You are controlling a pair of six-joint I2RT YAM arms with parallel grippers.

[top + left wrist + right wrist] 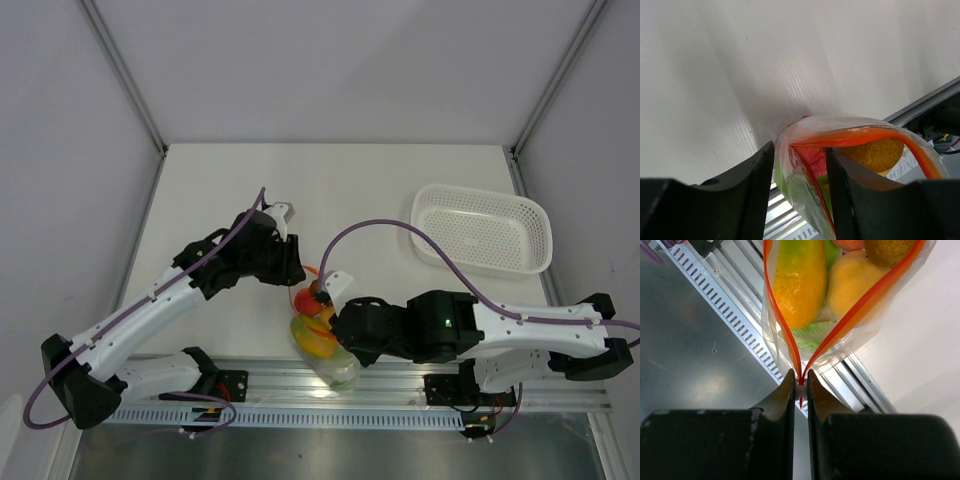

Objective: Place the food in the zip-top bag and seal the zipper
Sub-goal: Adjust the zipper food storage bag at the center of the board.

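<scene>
The zip-top bag [325, 345] hangs above the table's near edge, partly over the rail, with its mouth open. Inside it are the food pieces: an orange-yellow-green one [795, 280], a yellow one [852, 285], a brown one [887, 249] and a red one [815, 157]. My right gripper [801, 376] is shut on one end of the red-orange zipper [860, 305], where its two strips meet; it also shows in the top view [328, 308]. My left gripper [800, 151] stands open around the bag's other mouth corner, with the strip [860, 136] and loose plastic between its fingers; it also shows in the top view [297, 278].
A white perforated basket [482, 228] stands empty at the back right. The aluminium rail [400, 380] runs along the near edge under the bag. White walls close in the table on both sides.
</scene>
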